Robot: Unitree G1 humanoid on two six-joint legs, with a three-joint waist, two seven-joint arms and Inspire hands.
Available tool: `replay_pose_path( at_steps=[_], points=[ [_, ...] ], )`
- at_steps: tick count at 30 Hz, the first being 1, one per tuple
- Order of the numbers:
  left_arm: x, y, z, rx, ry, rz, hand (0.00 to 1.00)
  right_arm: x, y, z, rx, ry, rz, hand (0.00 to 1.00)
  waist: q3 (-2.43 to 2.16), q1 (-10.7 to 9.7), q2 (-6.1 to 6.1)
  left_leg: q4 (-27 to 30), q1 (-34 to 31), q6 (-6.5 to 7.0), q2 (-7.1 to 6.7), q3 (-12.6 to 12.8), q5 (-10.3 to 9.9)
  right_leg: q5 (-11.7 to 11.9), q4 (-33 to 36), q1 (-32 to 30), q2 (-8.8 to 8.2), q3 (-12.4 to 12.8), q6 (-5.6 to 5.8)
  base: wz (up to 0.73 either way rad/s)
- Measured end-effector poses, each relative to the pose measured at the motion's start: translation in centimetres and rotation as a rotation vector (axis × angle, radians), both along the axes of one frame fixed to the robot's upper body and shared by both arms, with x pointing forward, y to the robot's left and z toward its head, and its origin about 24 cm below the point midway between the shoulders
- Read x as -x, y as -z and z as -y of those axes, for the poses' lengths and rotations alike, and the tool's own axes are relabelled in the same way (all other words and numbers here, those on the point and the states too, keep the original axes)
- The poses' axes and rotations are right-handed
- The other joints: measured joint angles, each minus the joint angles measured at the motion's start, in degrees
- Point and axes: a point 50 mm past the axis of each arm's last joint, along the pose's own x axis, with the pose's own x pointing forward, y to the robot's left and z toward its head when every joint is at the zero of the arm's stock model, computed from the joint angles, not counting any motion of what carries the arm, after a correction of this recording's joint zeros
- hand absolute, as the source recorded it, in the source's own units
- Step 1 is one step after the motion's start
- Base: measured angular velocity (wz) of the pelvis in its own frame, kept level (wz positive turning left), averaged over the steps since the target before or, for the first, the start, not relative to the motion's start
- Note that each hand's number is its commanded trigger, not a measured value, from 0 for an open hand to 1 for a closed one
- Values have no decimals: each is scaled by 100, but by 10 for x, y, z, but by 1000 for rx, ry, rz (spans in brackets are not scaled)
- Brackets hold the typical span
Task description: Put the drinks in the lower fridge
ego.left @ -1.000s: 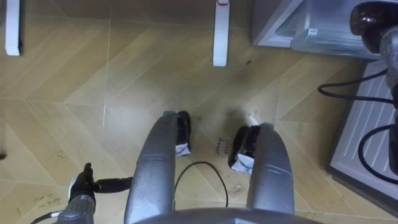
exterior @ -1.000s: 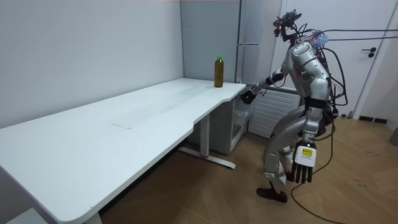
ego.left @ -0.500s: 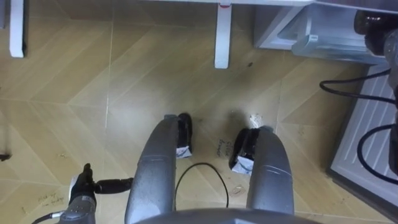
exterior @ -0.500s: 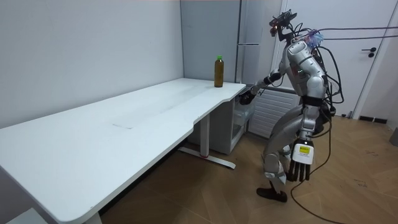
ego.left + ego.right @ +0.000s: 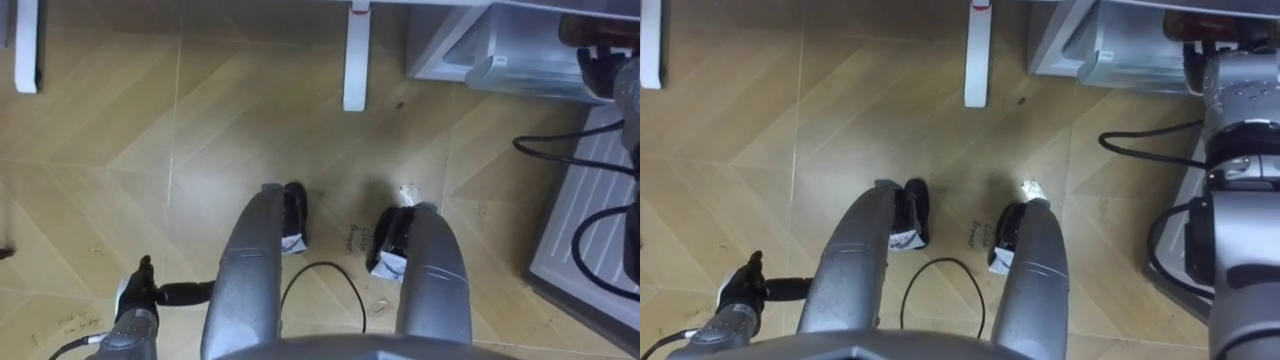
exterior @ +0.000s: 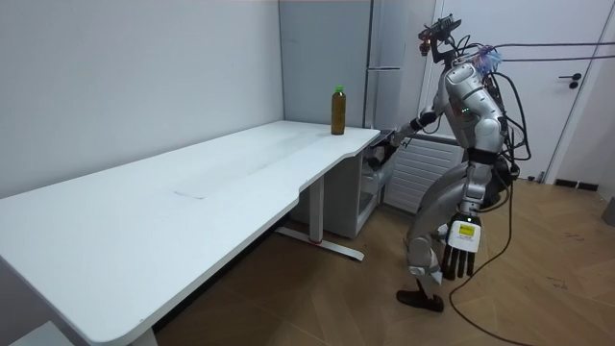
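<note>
Bottle (image 6: 338, 111) of brownish drink, green cap on, stands upright on the white tabletop (image 6: 192, 192), at the far corner nearest the tall grey fridge (image 6: 387, 58). We see it apart from both hands.

In the room view the robot stands on the wooden floor (image 5: 200, 130) just past that corner, facing the fridge with its knees bent. Its right hand (image 6: 383, 152) reaches past the tabletop's corner into the open lower fridge, lower than the bottle and near it, letting go of another brown bottle. The left hand (image 6: 461, 252) hangs at the robot's side with straight fingers pointing at the floor, holding nothing. In the eye views we find it at the lower left.

Looking down, we see the white foot of the table leg (image 5: 353, 60) ahead of the robot's feet. To the upper right is the fridge's lower part, which looks open to us, with a pale shelf edge (image 5: 520, 72) showing. A ribbed white panel (image 5: 585, 235) lies along the right side.
</note>
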Motion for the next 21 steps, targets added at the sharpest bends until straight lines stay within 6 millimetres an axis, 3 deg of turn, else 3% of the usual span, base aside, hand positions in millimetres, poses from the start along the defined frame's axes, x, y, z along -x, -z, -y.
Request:
replay_pose_path(
  at_steps=[3, 7, 21],
  points=[
    [-3, -1, 1, 5, 5, 13, 0, -2, -2, 0, 17, -21, 46, 0, 28, 5, -47, 46, 3, -19, 63, 6, -23, 15, -2, 3, 58, 5, -26, -10],
    [-4, -2, 2, 10, 9, 19, 0, -2, -2, -1, 20, -28, 55, 0, 32, 46, -54, 64, 6, -35, 125, 10, -33, 32, -7, 5, 115, 0, -58, -4],
    [-4, -3, 3, 16, 15, 20, 0, 1, 3, -1, 33, -62, 81, 0, 37, -4, -66, 45, 26, -37, 138, 2, -33, 36, -84, 74, 110, -48, -65, 0]
  ],
)
